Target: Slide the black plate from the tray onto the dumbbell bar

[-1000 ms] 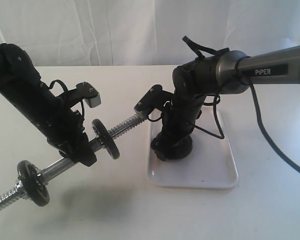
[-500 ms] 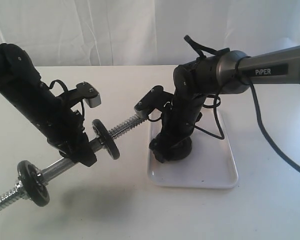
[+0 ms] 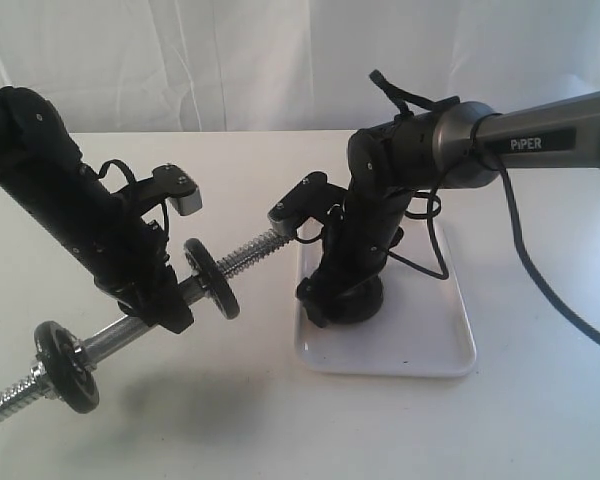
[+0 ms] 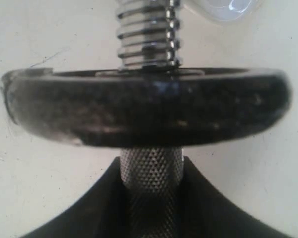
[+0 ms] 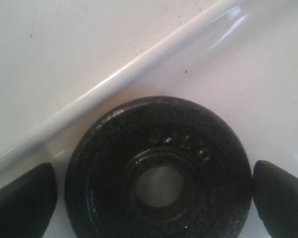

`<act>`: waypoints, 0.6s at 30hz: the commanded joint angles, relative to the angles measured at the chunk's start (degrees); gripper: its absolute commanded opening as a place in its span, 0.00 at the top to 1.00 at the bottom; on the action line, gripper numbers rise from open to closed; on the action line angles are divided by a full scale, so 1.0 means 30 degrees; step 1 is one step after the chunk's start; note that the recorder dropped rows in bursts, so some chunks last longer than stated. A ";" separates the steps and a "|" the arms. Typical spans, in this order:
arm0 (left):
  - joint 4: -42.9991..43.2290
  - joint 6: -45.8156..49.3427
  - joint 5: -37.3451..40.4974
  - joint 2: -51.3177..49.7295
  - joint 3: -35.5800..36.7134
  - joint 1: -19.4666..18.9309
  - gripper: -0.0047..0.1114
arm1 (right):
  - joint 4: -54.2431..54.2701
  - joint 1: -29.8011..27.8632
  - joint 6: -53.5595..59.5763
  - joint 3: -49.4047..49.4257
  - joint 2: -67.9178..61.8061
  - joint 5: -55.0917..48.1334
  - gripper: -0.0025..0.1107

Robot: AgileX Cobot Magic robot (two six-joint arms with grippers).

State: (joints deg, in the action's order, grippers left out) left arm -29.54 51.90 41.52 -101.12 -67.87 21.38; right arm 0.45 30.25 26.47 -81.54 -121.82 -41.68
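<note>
The black plate (image 5: 114, 163) lies flat in the white tray (image 3: 450, 365), close to its rim (image 5: 114, 82). My right gripper (image 5: 156, 198) is open and lowered over it. Its fingers (image 5: 25, 203) stand one on each side of the disc, close to its edge. In the exterior view the plate (image 3: 365, 300) shows as a dark disc under that gripper (image 3: 340, 305). My left gripper (image 3: 165, 305) is shut on the dumbbell bar (image 3: 250, 252) and holds it slanted, its threaded end towards the tray. Two other black discs (image 3: 212, 278) (image 3: 66, 366) sit on the bar. One disc (image 4: 144, 111) sits just beyond the left fingers.
The tray lies on a white table (image 3: 540, 420) with a white cloth backdrop behind. The bar's raised threaded tip reaches close to the right arm's wrist camera (image 3: 298, 205). A black cable (image 3: 525, 260) hangs from the right arm over the table.
The right gripper has shifted slightly lower and left over the plate in the tray. The left arm and the bar have not moved.
</note>
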 commanded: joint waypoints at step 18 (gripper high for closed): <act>-0.2996 0.0120 0.1187 0.1199 -0.0644 -0.0007 0.96 | -0.1663 -0.0009 -0.0354 0.0538 -0.1259 -0.2235 0.05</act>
State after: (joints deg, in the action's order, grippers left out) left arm -29.54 51.90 42.10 -101.12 -67.87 21.38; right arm 1.54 30.25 24.46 -81.62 -121.99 -43.40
